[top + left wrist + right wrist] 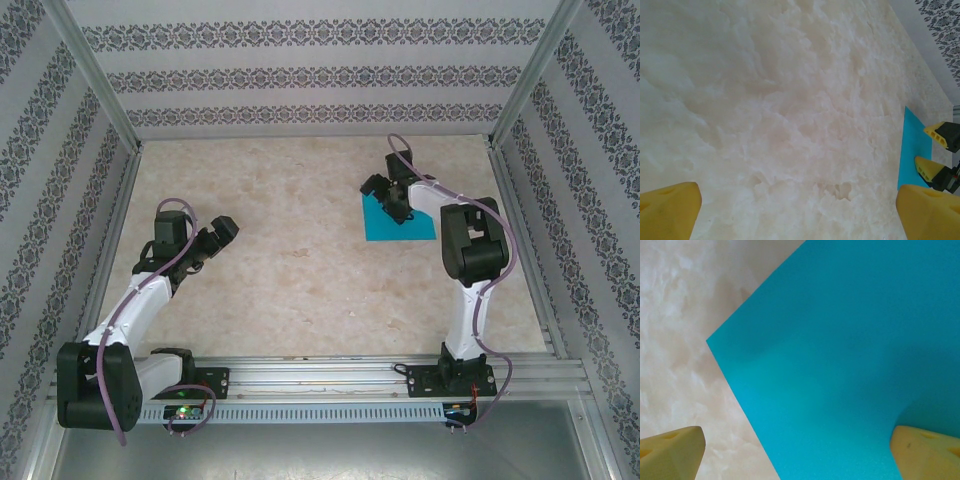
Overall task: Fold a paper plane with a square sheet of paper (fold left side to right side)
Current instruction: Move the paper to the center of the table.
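Paper: the square sheet of paper lay right of centre in the overhead view, under my right gripper.
Claws: right one and left gripper both wide, empty.
Handling: I judged it light, floppy, slippery; pinch an edge.

1. Across the top of the frame, the back wall in front of me is pale, with dark flowered bands running sideways.
2. The left wall and right wall carry the same bands, slanting inward.
3. Bare metal posts stand in the upper corners.
4. The table top I work over is cream, marbled, evenly lit.
5. A metal rail crosses the bottom of the frame.
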